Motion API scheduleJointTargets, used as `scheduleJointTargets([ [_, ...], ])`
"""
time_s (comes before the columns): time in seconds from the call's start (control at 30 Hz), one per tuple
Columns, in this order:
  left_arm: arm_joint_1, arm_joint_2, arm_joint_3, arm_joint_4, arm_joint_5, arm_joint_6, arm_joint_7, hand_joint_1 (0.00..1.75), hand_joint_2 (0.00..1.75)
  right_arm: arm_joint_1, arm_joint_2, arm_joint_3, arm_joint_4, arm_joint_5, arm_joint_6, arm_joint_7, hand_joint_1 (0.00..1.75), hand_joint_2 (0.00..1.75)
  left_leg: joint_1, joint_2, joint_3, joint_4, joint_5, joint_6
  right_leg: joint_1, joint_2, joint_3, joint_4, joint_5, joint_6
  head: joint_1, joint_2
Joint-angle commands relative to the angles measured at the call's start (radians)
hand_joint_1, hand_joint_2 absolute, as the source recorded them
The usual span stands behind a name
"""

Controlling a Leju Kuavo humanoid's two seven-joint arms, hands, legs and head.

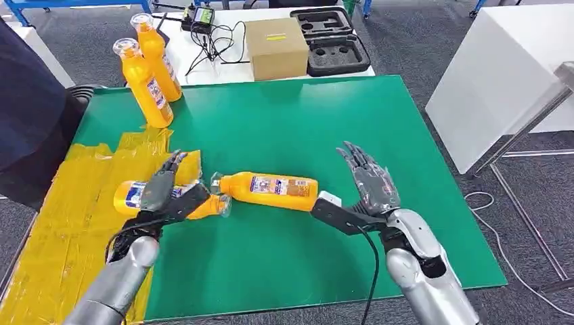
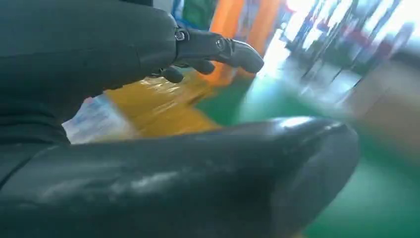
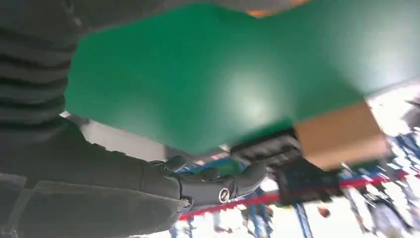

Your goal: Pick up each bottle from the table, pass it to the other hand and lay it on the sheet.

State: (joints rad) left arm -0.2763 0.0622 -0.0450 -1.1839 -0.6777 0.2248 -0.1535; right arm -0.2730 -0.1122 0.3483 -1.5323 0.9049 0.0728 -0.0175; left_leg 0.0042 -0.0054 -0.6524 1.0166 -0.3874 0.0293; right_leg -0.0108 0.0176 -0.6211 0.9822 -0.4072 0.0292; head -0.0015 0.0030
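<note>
Orange plastic bottles counted: four. One labelled orange bottle (image 1: 135, 195) laid on crinkled yellow sheet (image 1: 61, 223), under left robot hand (image 1: 164, 193); grasp or release cannot be told. Second lying orange bottle (image 1: 271, 190) seen on green bench mat (image 1: 284, 128), between hands, neck at sheet edge. Right robot hand (image 1: 369, 183) released, fingers spread, just beside its base. Two upright orange bottles (image 1: 145, 84) left at far corner; roughly half of task judged outstanding

Orange bottles (image 1: 274, 190), yellow sheet (image 1: 64, 223), green table (image 1: 284, 128), brown box (image 1: 275, 47).
</note>
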Motion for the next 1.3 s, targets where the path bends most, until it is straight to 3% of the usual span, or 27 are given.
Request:
scheduleJointTargets([
  [0.03,0.064,-0.049,0.03,-0.305,0.076,0.189,-0.127,0.0,0.0,-0.05,0.045,-0.03,0.227,0.052,-0.006,0.018,0.0,0.0,0.0,0.003,0.003,0.001,-0.002,-0.001,0.001,0.001,0.002,0.0,-0.001,-0.001,0.0,0.0],
  [0.2,0.056,-0.048,0.017,-0.296,0.116,0.215,-0.167,0.0,0.0,-0.056,0.046,-0.027,0.237,0.066,-0.006,0.026,0.0,0.0,0.0,0.0,0.005,0.0,-0.002,-0.001,0.0,-0.001,0.004,-0.001,-0.002,-0.001,0.0,0.0],
  [0.23,0.058,-0.052,0.003,-0.318,0.111,0.231,-0.177,0.0,0.0,-0.062,0.05,-0.025,0.251,0.077,-0.01,0.031,0.0,1.75,0.0,0.001,0.006,0.0,-0.003,-0.002,0.0,-0.001,0.005,0.0,-0.002,-0.001,0.0,0.0],
  [0.47,0.1,-0.053,-0.043,-0.394,0.111,0.278,-0.197,0.0,0.0,-0.089,0.088,-0.019,0.282,0.097,-0.02,0.028,0.0,1.75,0.0,0.002,0.002,0.0,-0.002,-0.001,0.0,0.001,0.001,0.0,-0.001,-0.001,0.0,0.0],
  [0.6,0.097,-0.052,-0.043,-0.383,0.129,0.281,-0.204,0.0,0.0,-0.094,0.088,-0.022,0.289,0.098,-0.019,0.028,0.0,1.75,0.0,0.003,0.008,0.0,-0.005,-0.002,0.0,0.0,0.007,0.0,-0.004,-0.002,0.0,0.0],
  [0.7,0.086,-0.054,-0.055,-0.372,0.162,0.273,-0.209,0.0,0.0,-0.139,0.095,-0.011,0.349,0.11,-0.015,0.034,0.0,1.75,-0.001,0.001,0.002,0.0,-0.001,-0.001,0.0,0.0,0.001,0.0,-0.001,-0.001,0.0,0.0],
  [1.03,0.083,-0.05,-0.085,-0.386,0.182,0.285,-0.235,0.0,0.0,-0.206,0.131,0.019,0.447,0.116,-0.031,0.031,0.0,1.75,0.0,0.001,0.003,0.0,-0.002,-0.001,0.0,-0.001,0.002,0.0,-0.001,-0.001,0.0,0.0],
  [1.23,0.046,-0.049,-0.114,-0.357,0.215,0.303,-0.247,0.0,0.0,-0.31,0.183,0.059,0.607,0.11,-0.024,0.041,0.0,1.75,0.0,0.004,0.004,0.0,-0.002,-0.001,0.0,0.002,0.002,0.001,-0.001,-0.001,0.0,0.0],
  [1.3,0.017,-0.046,-0.132,-0.343,0.223,0.305,-0.244,0.0,0.0,-0.388,0.22,0.08,0.743,0.098,-0.037,0.04,0.0,1.75,0.0,0.003,0.003,0.0,-0.001,-0.002,0.0,0.0,0.001,0.001,-0.001,-0.001,0.0,0.0],
])
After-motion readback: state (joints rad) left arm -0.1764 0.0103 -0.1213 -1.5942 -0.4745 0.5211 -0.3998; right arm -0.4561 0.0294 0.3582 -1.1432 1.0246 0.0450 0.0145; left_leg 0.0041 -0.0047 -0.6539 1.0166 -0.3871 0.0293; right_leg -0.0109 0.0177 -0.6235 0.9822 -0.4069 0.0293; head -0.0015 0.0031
